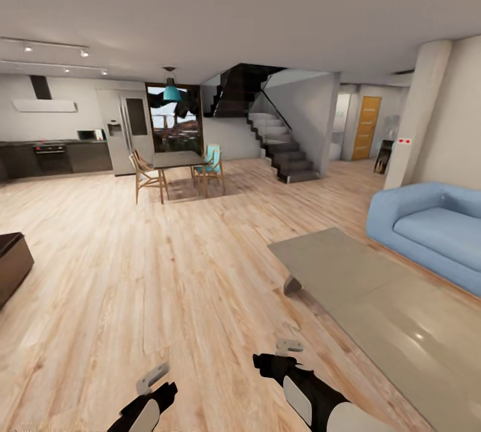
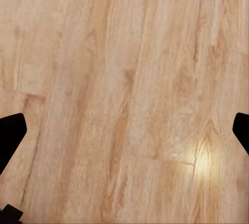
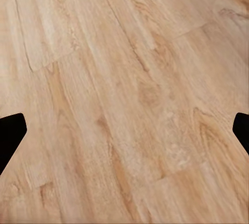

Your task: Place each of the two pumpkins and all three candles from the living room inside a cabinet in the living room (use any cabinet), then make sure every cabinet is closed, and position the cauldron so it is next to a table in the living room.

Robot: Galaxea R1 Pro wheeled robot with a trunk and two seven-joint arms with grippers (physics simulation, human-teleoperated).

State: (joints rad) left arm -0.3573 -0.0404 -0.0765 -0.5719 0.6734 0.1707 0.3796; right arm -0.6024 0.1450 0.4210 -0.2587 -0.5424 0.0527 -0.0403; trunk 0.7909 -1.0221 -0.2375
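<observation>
No pumpkin, candle or cauldron can be made out in the head view, nor an open cabinet, so how much of the stowing is done and how much is left cannot be judged from here. The robot stands out on the pale wood-plank floor [image 1: 133,265], which would fit travelling to collect a thing as well as travelling after putting one away.

The nearest living-room piece is the low grey rectangular coffee table [image 1: 374,285] at about four o'clock from the picture's centre — a worktop the cauldron could end beside. Past it, at three o'clock, sits the light blue upholstered sofa [image 1: 434,225]. A dark brown low cabinet-like block [image 1: 10,261] pokes in at nine o'clock; whether it has doors, I cannot tell.

Further out, at eleven o'clock, stand the dark-topped dining table with wooden chairs [image 1: 177,164], the dark kitchen units [image 1: 53,158] behind, and the grey staircase [image 1: 284,151] at one o'clock.

Both arms hang low at six o'clock. The left end effector [image 2: 124,130] and the right end effector [image 3: 124,130] each have their fingers spread wide apart over bare planks, carrying nothing.
</observation>
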